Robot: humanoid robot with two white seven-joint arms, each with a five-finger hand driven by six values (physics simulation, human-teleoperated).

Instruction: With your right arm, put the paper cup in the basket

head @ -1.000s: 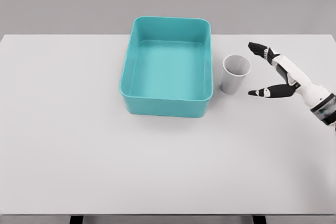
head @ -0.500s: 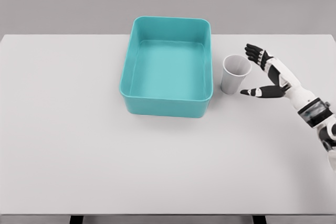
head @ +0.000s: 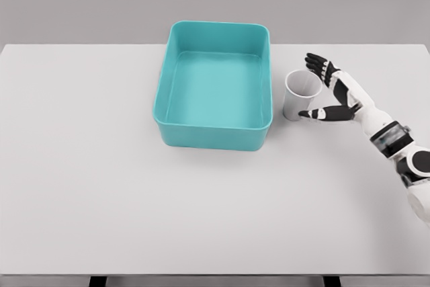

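Over the last second the right hand [head: 330,92] had slid left across the white table [head: 80,166], fingers spread and empty, to bracket the upright paper cup [head: 301,95]. Contact looked imminent, perhaps begun; the cup stood just right of the teal basket [head: 213,138], so only the grasp remained before lifting.

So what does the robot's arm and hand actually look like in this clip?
Only the right arm shows: glossy white rounded shell segments with a dark grey band at the wrist. The right hand has five slim fingers, white at the base with black segments and tips. No cables or markings visible.
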